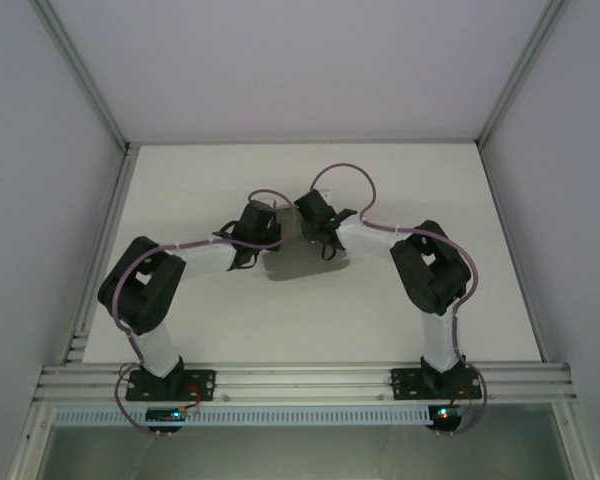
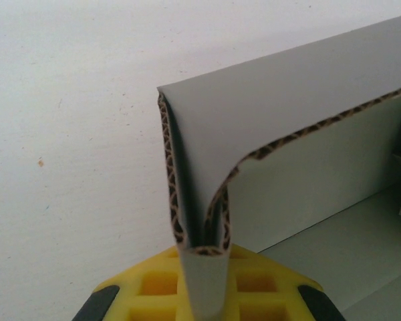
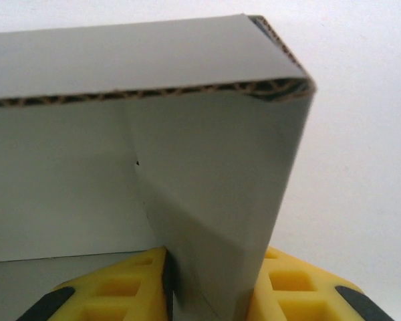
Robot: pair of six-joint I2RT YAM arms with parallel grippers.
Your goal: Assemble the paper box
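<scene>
1. Left gripper [image 2: 204, 277]: 2 yellow fingers [image 2: 154, 284] were clamped on a doubled-over corrugated wall at the left end of the box [image 2: 287, 100].
2. Box: grey and part-folded, with 1 long wall upright and a floor panel showing inside. It was held by the left gripper near the middle of the white tabletop [image 1: 180, 180]. Whether it touched the tabletop could not be told.
3. Right gripper [image 3: 210, 284]: 2 yellow fingers were part open around the folded end panel at the box's right corner.

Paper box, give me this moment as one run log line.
paper box: partly folded | left gripper: shut on doubled wall | right gripper: part open around end flap
</scene>
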